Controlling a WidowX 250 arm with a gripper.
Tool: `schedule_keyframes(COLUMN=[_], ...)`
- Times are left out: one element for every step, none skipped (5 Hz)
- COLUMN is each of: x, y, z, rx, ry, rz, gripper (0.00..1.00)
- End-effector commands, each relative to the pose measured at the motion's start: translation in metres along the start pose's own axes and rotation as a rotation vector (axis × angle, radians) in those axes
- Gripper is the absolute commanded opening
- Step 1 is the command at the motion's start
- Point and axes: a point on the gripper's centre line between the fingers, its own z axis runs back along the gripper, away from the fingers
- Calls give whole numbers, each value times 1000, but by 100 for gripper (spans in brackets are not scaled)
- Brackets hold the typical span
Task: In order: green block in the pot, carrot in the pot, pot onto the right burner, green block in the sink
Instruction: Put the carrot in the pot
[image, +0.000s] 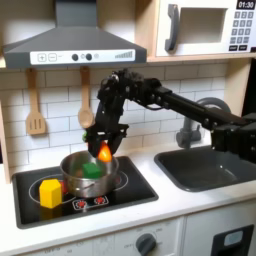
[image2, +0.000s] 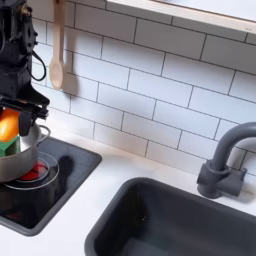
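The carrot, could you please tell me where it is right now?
In both exterior views the carrot hangs in the claw just above the pot, over the green block inside.

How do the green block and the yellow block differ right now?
The green block sits inside the pot; the yellow block stands on the cooktop beside the pot. The green one looks smaller and darker, the yellow one bigger and brighter. Both are blocky toys.

In the first exterior view, the white surface (image: 190, 205) carries a black cooktop (image: 125, 200) at 8 o'clock and the sink (image: 215, 170) at 3 o'clock. On the cooktop sit the pot (image: 75, 170) and a yellow block (image: 49, 192).
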Motion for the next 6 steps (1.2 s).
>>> schedule_keyframes(x=[-3,-3,-5,-10,-14,-16], y=[2,1,0,-1,-4,-4], z=[-1,-1,-3,-8,-18,-21], rx=[2,-1,3,-1,-5,-1], ry=[9,8,17,35,62,69], rz=[4,-7,-9,-14,-18,-23], gripper=[100,100,100,100,76,0])
